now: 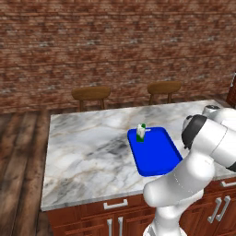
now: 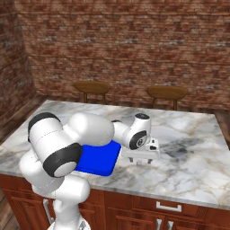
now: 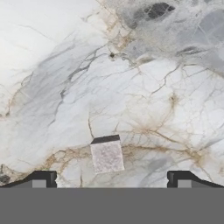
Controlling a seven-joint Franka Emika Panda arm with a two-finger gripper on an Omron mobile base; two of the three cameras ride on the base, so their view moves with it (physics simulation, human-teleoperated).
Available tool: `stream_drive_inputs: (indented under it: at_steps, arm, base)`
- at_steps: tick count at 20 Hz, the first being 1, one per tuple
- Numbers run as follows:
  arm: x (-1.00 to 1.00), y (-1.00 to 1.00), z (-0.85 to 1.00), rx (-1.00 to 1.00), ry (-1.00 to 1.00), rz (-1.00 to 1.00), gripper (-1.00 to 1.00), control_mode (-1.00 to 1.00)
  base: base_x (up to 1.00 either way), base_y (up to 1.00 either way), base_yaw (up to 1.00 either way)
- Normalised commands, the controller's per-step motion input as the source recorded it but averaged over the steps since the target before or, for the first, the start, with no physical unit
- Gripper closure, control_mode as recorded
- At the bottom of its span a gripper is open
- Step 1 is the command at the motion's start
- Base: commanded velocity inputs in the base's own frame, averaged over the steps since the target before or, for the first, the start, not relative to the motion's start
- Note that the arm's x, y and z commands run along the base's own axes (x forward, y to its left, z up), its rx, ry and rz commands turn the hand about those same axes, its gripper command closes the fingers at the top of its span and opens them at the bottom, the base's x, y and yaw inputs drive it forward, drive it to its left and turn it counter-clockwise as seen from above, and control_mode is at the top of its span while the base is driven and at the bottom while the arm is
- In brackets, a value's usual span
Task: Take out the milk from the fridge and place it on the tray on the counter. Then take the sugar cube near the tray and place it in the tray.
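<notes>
The milk point(image 1: 141, 132), a slim white carton with a green cap, stands upright at the far left corner of the blue tray point(image 1: 156, 154) on the marble counter point(image 1: 87, 152). The tray point(image 2: 96, 162) also shows in the right base view, partly behind my arm. My gripper point(image 2: 144, 160) hangs low over the counter point(image 2: 188, 152) just right of the tray, pointing down. In the hand view the sugar cube point(image 3: 106, 155) lies on the marble between and just beyond my fingertips point(image 3: 41, 179), which stand wide apart. The gripper point(image 3: 111, 178) is open and holds nothing. The fridge is out of view.
Two wooden chairs point(image 1: 91, 94) point(image 1: 164, 87) stand behind the counter against a brick wall. Red-brown cabinets with silver handles point(image 2: 168, 206) run below the counter's front edge. Bare marble stretches to the right of the gripper.
</notes>
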Motion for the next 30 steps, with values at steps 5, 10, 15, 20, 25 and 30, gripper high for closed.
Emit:
stream_drive_inputs:
  at_steps: [5, 10, 15, 20, 25, 30]
  arm:
    - [0.1, 0.0, -0.14, 0.04, 0.0, 0.03, -1.0, -1.0]
    - [0.01, 0.0, -0.16, 0.02, 0.0, 0.01, -1.0, -1.0]
    - [0.01, 0.0, -0.03, 0.0, 0.0, 0.0, -1.0, -1.0]
    - [0.0, 0.0, -0.09, 0.0, 0.0, 0.0, 1.0, -1.0]
    - [0.0, 0.05, -0.19, 0.0, 0.0, 0.0, 1.0, -1.0]
    - [0.0, 0.0, -0.19, 0.0, 0.0, 0.0, 1.0, -1.0]
  base:
    - [0.0, 0.0, 0.0]
    - [0.0, 0.0, 0.0]
    - [0.0, 0.0, 0.0]
    - [0.0, 0.0, 0.0]
    - [0.0, 0.0, 0.0]
    - [0.0, 0.0, 0.0]
